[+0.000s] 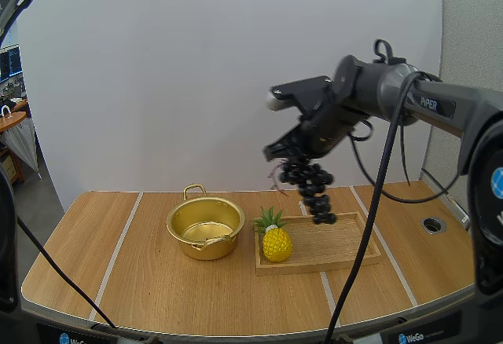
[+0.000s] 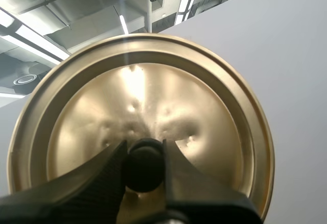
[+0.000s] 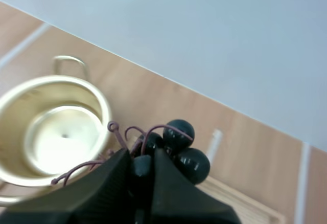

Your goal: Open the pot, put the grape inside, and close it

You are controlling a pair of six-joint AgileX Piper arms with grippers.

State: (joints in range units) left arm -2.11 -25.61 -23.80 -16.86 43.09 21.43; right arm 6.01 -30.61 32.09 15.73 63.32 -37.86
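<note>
The gold pot [image 1: 205, 227] stands open on the table, its inside bare [image 3: 61, 132]. My right gripper [image 1: 289, 154] is shut on a grape of a dark grape bunch [image 1: 311, 190], which hangs in the air above the wooden tray [image 1: 346, 243], to the right of the pot. Up close, the right gripper [image 3: 139, 169] pinches a grape, with more dark grapes [image 3: 186, 152] just past the tips. My left gripper [image 2: 144, 165] is shut on the black knob [image 2: 144, 162] of the gold lid [image 2: 140, 106], held up against the ceiling.
A toy pineapple [image 1: 274, 238] stands at the tray's left end, between the pot and the hanging grapes. A round hole [image 1: 433, 224] sits in the table at the far right. Open wood lies left of and in front of the pot.
</note>
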